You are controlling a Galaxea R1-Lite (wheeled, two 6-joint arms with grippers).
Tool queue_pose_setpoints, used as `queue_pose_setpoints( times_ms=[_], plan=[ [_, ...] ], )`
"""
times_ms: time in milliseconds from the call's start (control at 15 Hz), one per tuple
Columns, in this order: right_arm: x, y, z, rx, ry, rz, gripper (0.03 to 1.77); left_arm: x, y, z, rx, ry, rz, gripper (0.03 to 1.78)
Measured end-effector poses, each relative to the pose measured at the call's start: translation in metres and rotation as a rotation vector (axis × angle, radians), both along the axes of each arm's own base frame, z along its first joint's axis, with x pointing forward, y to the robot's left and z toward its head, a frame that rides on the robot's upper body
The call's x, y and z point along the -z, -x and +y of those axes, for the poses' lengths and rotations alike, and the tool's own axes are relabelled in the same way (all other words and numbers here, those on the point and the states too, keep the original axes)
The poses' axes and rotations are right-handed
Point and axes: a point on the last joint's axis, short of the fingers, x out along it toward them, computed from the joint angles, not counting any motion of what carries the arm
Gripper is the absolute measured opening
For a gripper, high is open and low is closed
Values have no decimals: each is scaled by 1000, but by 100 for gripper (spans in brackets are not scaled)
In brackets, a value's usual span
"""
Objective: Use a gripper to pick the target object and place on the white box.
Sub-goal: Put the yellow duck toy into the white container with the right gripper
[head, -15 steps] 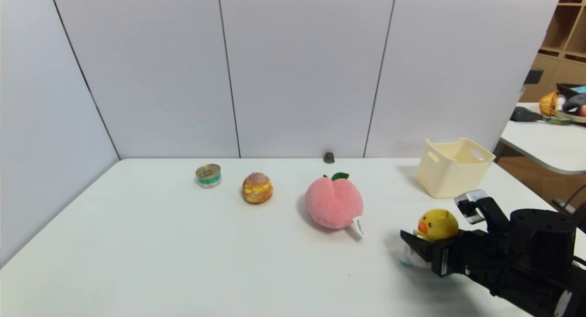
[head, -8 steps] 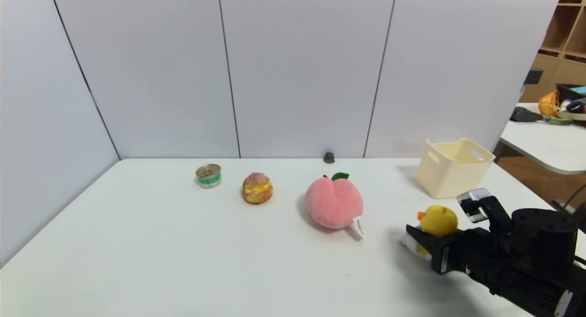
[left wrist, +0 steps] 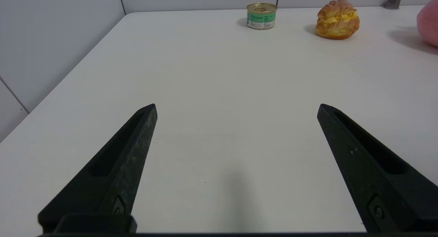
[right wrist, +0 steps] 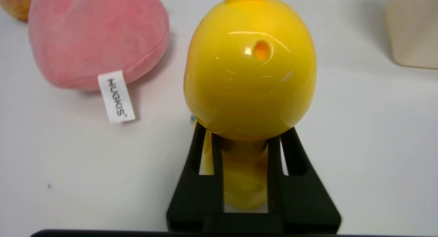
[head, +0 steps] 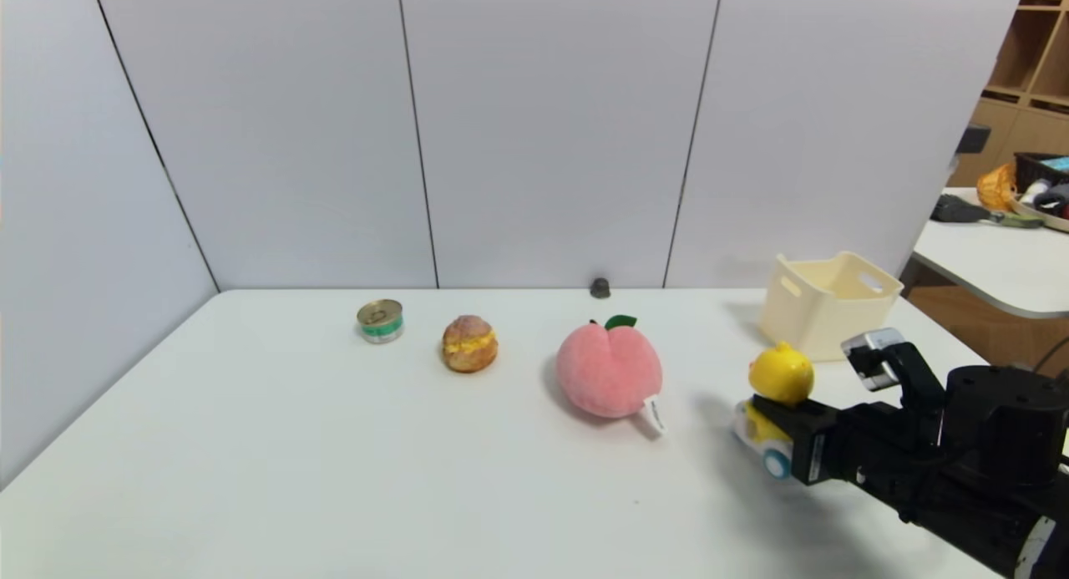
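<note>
The target object, a yellow duck toy (head: 780,373) on a white scooter with a blue wheel (head: 777,467), sits at the right of the table, its back turned to the arm. My right gripper (head: 772,420) is shut on the duck's body below the head; in the right wrist view both black fingers (right wrist: 273,155) press the duck (right wrist: 249,66) from either side. The white box (head: 827,305) stands just behind, open side up. The left gripper (left wrist: 236,108) hangs open above bare table, holding nothing.
A pink plush peach (head: 610,368) lies just left of the duck, its tag (right wrist: 115,96) close to my fingers. Farther left are a cream puff (head: 469,343) and a small tin can (head: 381,320). Grey panels wall the table's back and left.
My right gripper closed on the duck. The duck turned to face away, and it and the gripper rose slightly and shifted toward the box.
</note>
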Motion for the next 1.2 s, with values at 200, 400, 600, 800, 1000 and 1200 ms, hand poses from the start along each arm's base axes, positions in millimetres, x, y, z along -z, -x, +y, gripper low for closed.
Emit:
queue_pose_setpoints(
  times_ms=[200, 400, 600, 800, 1000, 1200],
  plan=[
    [-19, -12, -2, 19, -25, -91, 39, 0, 0, 0, 0, 0, 0, 169],
    [-24, -14, -3, 26, -25, -97, 39, 0, 0, 0, 0, 0, 0, 169],
    [-33, -19, -3, 29, -34, -140, 39, 0, 0, 0, 0, 0, 0, 169],
    [-50, -35, -5, 50, -48, -203, 39, 0, 0, 0, 0, 0, 0, 169],
    [-69, -56, -14, 95, -51, -240, 39, 0, 0, 0, 0, 0, 0, 169],
    [-93, -81, -28, 154, -47, -274, 39, 0, 0, 0, 0, 0, 0, 169]
  ],
)
